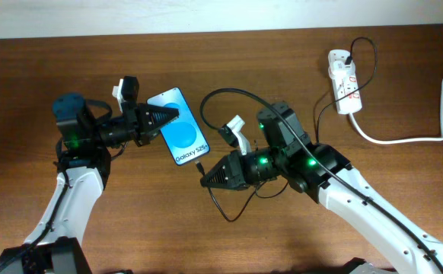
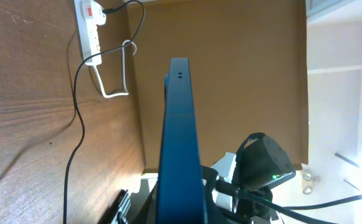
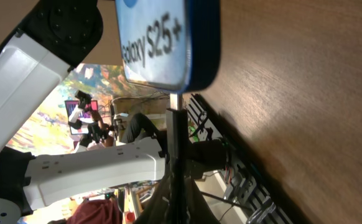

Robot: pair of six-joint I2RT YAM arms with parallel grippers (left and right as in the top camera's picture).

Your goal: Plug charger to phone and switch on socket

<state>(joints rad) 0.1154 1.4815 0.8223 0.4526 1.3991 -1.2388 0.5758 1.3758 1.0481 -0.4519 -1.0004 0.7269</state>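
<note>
Phone (image 1: 182, 129) is clamped edgewise in my left tool (image 1: 173, 115), its long axis pointing down at my right tool (image 1: 205, 178) (pinched shut on the charger (image 1: 233, 90) tip), just beside its bottom end.

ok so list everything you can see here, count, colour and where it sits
phone: one, blue screen with black edges, centre-left, held by the left gripper
charger: one, thin black cable, runs from the socket to the right gripper, tip at the phone's bottom edge
socket: one, white with red switches, far right
white cord: one, white, from the socket to the right edge
table: one, brown wood
left gripper: one, black, shut on the phone
right gripper: one, black, shut on the charger
</note>
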